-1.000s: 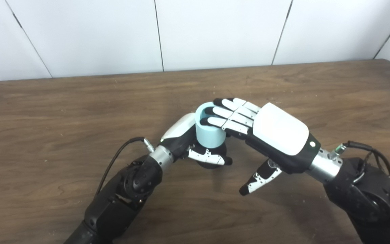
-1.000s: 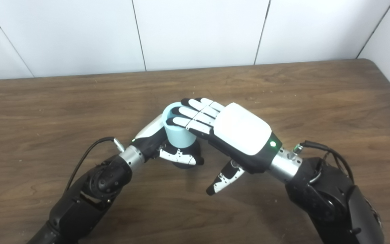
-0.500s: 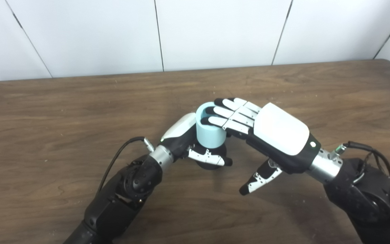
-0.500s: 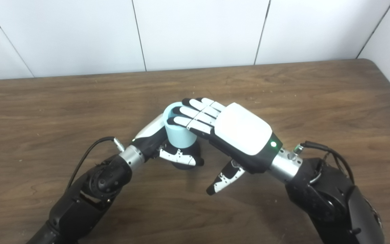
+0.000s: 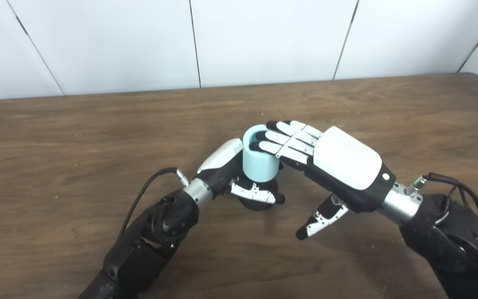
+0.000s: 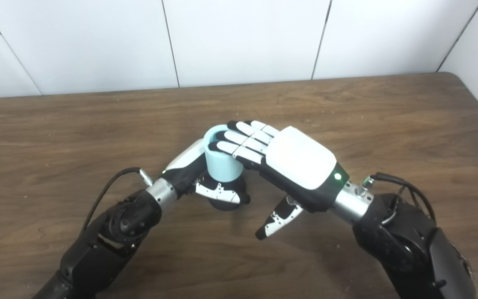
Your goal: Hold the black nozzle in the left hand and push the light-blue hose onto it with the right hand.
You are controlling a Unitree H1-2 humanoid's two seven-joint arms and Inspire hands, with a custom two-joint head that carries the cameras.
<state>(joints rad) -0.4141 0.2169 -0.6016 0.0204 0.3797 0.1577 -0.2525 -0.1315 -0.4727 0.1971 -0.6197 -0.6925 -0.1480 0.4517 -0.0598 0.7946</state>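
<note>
A short light-blue hose [image 5: 258, 165] stands upright as an open cylinder on top of the black nozzle [image 5: 256, 202], whose dark base shows just below it. My left hand [image 5: 230, 174] wraps around the nozzle from the left, shut on it, thumb across the front. From the right, my right hand [image 5: 326, 160] lies flat over the hose, its fingertips [image 5: 264, 141] resting on the hose's open top rim. Its thumb [image 5: 321, 216] hangs free below, holding nothing. Most of the nozzle is hidden by the hose and the left hand.
The work stands near the middle of a brown wooden table [image 5: 77, 128]. A white panelled wall [image 5: 264, 37] runs along the table's far edge. Both dark forearms come in from the bottom corners, each with a cable at the wrist.
The right hand has shifted slightly to the right, and the hose has moved a little the same way.
</note>
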